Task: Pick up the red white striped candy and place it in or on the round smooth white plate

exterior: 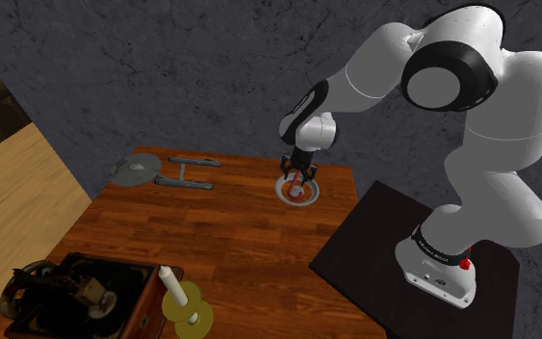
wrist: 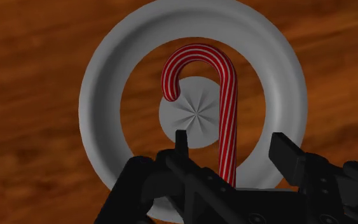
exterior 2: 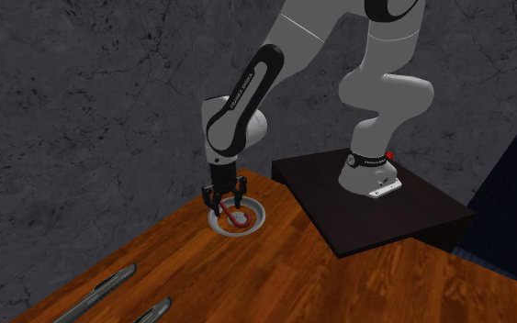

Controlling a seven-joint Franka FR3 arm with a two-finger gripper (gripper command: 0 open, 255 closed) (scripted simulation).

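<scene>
We see the striped candy [wrist: 225, 114] lying inside the round plate [wrist: 101, 83], far right on the table [exterior: 211, 241] in the shoulder view. The gripper [wrist: 231, 149] hovers just above with its fingers spread, not clasping. We judge the placing done; next, lift straight clear.

arm [exterior: 374, 72]: extended, angled downward | fingers [wrist: 287, 151]: apart, seemingly gripping nothing

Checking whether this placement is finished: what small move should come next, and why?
Probably raise the gripper straight up, away from the plate. In the wrist view the candy cane already lies across the plate, and the black fingers stand apart on either side of its stem without touching it, so it looks released.
</scene>
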